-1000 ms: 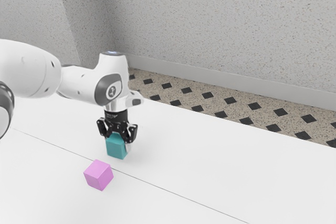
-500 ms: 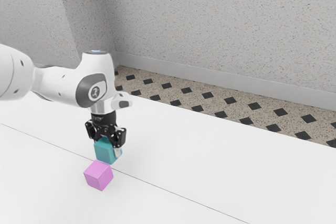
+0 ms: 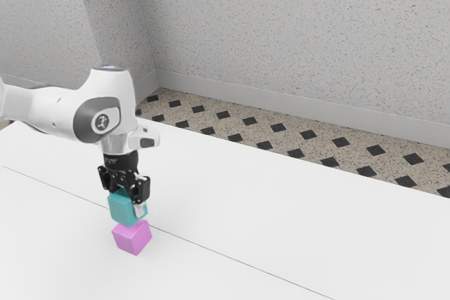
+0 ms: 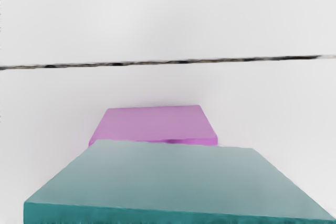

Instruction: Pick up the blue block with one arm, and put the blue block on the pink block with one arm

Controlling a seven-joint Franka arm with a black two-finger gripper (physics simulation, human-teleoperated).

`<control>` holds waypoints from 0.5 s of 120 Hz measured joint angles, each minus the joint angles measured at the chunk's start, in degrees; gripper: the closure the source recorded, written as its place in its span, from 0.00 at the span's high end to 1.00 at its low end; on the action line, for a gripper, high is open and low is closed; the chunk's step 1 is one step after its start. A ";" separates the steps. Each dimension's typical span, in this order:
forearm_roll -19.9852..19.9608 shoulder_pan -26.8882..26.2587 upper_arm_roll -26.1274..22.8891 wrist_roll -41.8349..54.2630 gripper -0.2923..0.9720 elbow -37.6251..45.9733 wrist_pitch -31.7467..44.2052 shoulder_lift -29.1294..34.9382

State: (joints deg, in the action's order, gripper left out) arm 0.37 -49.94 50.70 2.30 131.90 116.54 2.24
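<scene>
My black two-finger gripper [image 3: 126, 193] is clamped on the teal-blue cube [image 3: 124, 209], which sits just over the small pink cube [image 3: 131, 237] on the white worktop [image 3: 281, 230], so I'd square their faces, lower gently, and only then release.

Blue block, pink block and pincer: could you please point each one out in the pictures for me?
Blue block [image 3: 121, 210], exterior view, its front face.
Pink block [image 4: 155, 123], wrist view, its top face.
Pincer [image 3: 125, 200], exterior view, midway between its fingertips.
</scene>
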 joint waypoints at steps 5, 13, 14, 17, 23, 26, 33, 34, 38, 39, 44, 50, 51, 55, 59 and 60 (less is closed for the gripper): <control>0.35 0.31 -0.01 -0.01 0.53 0.29 -0.47 0.10; 0.70 0.67 -0.07 -0.02 0.53 0.49 -1.05 0.07; 0.73 0.70 -0.07 -0.02 0.53 0.51 -1.11 0.05; 0.82 0.75 -0.09 -0.01 0.54 0.52 -1.28 -0.04; 1.00 0.76 -0.16 0.08 0.57 0.40 -1.55 -0.29; 1.11 0.76 -0.24 0.12 0.58 0.28 -1.66 -0.47; 1.31 0.62 -0.41 0.20 0.62 0.02 -1.84 -0.97; 1.33 0.58 -0.43 0.21 0.63 0.00 -1.86 -1.03; 1.40 0.38 -0.47 0.24 0.65 -0.06 -1.94 -1.17; 1.42 0.33 -0.47 0.25 0.65 -0.07 -1.95 -1.20; 1.49 0.04 -0.49 0.29 0.67 -0.11 -2.03 -1.27; 1.54 -0.27 -0.53 0.33 0.69 -0.12 -2.11 -1.28; 1.55 -0.33 -0.53 0.33 0.70 -0.14 -2.12 -1.28; 1.57 -0.48 -0.58 0.35 0.71 -0.29 -2.16 -1.29; 1.59 -0.57 -0.68 0.37 0.71 -0.69 -2.19 -1.27; 1.60 -0.58 -0.70 0.37 0.72 -0.78 -2.20 -1.26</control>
State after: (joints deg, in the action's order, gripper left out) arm 1.96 -50.53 49.99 2.67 131.12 114.34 0.98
